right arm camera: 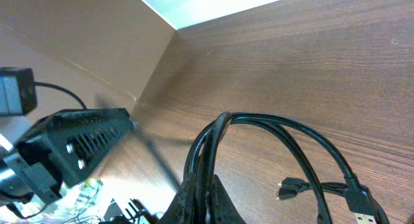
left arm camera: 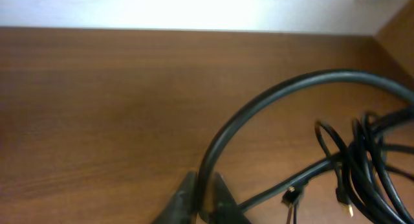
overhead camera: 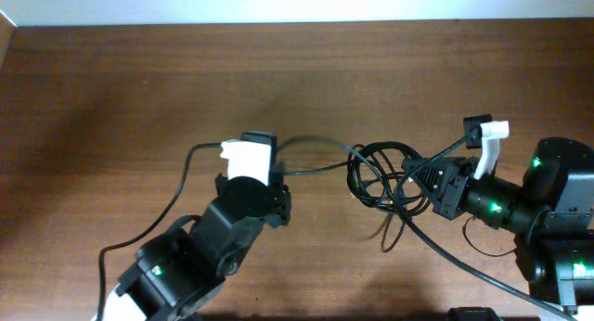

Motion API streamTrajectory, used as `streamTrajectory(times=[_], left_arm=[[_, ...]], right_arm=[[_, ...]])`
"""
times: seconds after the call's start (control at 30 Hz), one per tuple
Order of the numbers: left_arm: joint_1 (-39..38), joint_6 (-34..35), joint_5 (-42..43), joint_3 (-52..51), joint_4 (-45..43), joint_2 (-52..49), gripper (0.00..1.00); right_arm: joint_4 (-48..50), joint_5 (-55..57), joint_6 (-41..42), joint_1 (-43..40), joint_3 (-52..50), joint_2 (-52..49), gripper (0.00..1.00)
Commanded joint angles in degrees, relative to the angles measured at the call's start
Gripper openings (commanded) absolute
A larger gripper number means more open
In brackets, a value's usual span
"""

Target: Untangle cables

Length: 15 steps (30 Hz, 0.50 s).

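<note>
Held up above one table, one tangled clump of cables.

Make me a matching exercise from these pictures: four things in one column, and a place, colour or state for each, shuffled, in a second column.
Things
1. right gripper
2. left gripper
3. USB plug
4. table

Matches
A. brown wood grain
B. shut on the cable bundle
C. at a cord's end, not gripped
D. a single cable arches up from between its fingers

Pairs: 1-B, 2-D, 3-C, 4-A
</note>
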State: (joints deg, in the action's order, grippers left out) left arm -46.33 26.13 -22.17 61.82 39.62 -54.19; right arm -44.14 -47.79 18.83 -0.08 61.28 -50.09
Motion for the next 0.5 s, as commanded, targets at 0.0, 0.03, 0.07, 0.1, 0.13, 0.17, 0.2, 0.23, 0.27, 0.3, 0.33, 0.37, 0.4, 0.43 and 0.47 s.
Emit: streamTrajectory(times=[0.0, 0.03, 0.07, 0.1, 0.13, 0.17, 0.2, 0.23, 0.27, 0.3, 0.33, 0.37, 0.4, 0.43, 0.47], left_arm=[[0.35, -11.45, 10.16, 0.22, -0.37, -0.96, 0.99], [0.35, -12.39, 11.08, 0.22, -0.37, -0.96, 0.99], [0.37, -12.59, 11.15, 0.22, -0.35, -0.96, 0.99], [0.37, -13.20, 11.52, 0.22, -0.42, -0.96, 0.99], [0.35, -16.85, 14.23, 0.22, -0.66, -0.96, 0.99], [0.35, -24.37, 21.68, 0.22, -1.20, -0.74, 0.99], [0.35, -29.40, 26.82, 0.22, -1.40, -0.63, 0.99], [0.35, -37.73, 34.97, 0.22, -1.33, -0.61, 0.99], [0.35, -42.82, 39.58, 0.22, -1.33, -1.01, 0.99], [0.35, -46.23, 41.20, 0.22, -1.33, -1.66, 0.99], [0.35, -47.98, 41.57, 0.22, -1.33, -2.16, 0.99], [0.31, -50.14, 42.69, 0.22, -1.42, -2.93, 0.99], [0.26, -51.32, 43.65, 0.22, -1.68, -3.65, 0.99], [0.20, -51.54, 43.85, 0.22, -2.32, -4.46, 0.99], [0.20, -51.54, 43.85, 0.22, -2.75, -4.92, 0.99]], right_arm=[[0.83, -0.17, -0.74, -0.35, 0.66, 0.44, 0.04], [1.01, -0.15, -0.74, -0.35, 0.68, 0.44, 0.04], [1.29, -0.15, -0.74, -0.35, 0.66, 0.44, 0.04], [1.53, -0.15, -0.74, -0.35, 0.68, 0.44, 0.04], [1.55, -0.15, -0.74, -0.35, 0.68, 0.44, 0.04], [1.55, -0.15, -0.39, -0.35, 0.68, 0.44, 0.04], [1.75, -0.20, 0.13, -0.35, 0.68, 0.44, 0.04], [2.62, -0.90, 1.25, -0.35, 0.68, 0.44, 0.04], [3.98, -3.15, 1.42, -0.35, 0.68, 0.44, 0.04], [5.97, -7.26, 1.44, -0.35, 0.68, 0.44, 0.04], [6.97, -9.68, 1.44, -0.35, 0.68, 0.44, 0.04], [7.87, -12.26, 1.64, -0.35, 0.68, 0.44, 0.04], [8.24, -13.51, 1.66, -0.35, 0.68, 0.44, 0.04], [8.68, -15.21, 1.66, -0.35, 0.68, 0.44, 0.04], [9.11, -16.74, 1.64, -0.35, 0.68, 0.44, 0.04]])
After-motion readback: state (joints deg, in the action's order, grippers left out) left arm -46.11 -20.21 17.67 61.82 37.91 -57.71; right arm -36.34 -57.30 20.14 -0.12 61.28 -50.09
